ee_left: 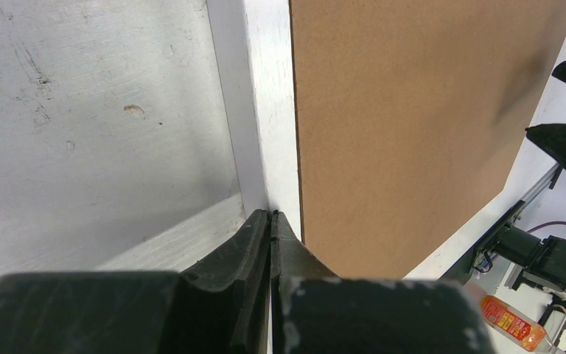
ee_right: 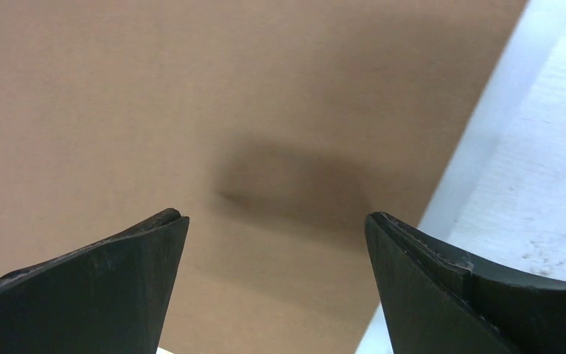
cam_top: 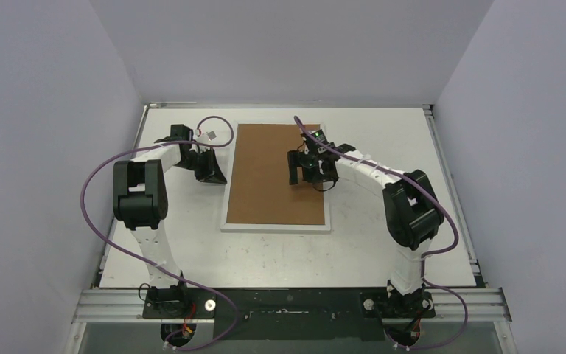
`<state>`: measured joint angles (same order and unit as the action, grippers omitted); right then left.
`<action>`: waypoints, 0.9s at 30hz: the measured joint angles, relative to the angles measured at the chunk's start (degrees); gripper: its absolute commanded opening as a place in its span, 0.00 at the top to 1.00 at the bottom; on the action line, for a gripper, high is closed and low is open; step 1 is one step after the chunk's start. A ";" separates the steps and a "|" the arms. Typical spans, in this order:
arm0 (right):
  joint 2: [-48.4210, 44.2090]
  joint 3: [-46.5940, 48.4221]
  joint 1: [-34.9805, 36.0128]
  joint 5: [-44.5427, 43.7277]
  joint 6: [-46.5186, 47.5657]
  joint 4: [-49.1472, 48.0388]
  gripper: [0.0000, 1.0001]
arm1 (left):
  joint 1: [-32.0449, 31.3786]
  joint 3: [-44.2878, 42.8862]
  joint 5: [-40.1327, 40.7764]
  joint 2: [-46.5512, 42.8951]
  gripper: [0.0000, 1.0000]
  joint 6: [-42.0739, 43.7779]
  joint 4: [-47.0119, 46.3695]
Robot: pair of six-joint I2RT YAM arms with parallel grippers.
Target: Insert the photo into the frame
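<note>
Lying back-side up, your frame (cam_top: 276, 224) runs lengthwise near-to-far; left gripper (ee_left: 273, 215) clenched at its edge, right gripper (ee_right: 276, 217) spread above.

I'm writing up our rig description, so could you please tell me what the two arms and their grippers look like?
Both the left arm and right arm have white links with bulky black joint housings. A purple cable runs along each. The left gripper and right gripper are black, with tapering, wedge-shaped fingers.
</note>
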<state>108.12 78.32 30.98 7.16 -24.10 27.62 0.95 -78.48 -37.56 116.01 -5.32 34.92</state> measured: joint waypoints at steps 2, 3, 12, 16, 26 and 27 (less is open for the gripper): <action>0.02 0.04 0.68 0.35 -0.22 -0.66 0.04 | 0.00 -0.04 0.00 0.04 1.00 0.00 0.02; 0.07 0.13 0.98 0.50 -0.39 -0.76 0.03 | 0.00 -0.07 0.00 0.04 1.00 0.00 0.04; 4.04 5.70 2.40 0.13 -0.63 -0.50 0.00 | 0.00 -0.13 0.00 0.07 1.00 0.00 0.17; 6.88 7.85 3.34 -0.98 -0.68 -0.04 0.05 | 0.00 -0.15 0.02 0.07 1.00 0.00 0.22; 8.35 9.79 3.67 -2.47 -1.70 1.18 0.09 | 0.00 -0.26 0.04 0.09 1.00 0.00 0.37; 8.59 9.90 3.67 -2.49 -1.84 1.18 0.09 | 0.00 -0.28 0.04 0.11 1.00 0.00 0.39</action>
<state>116.71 88.23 34.65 4.67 -25.93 28.80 0.95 -78.76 -37.52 116.11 -5.32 35.31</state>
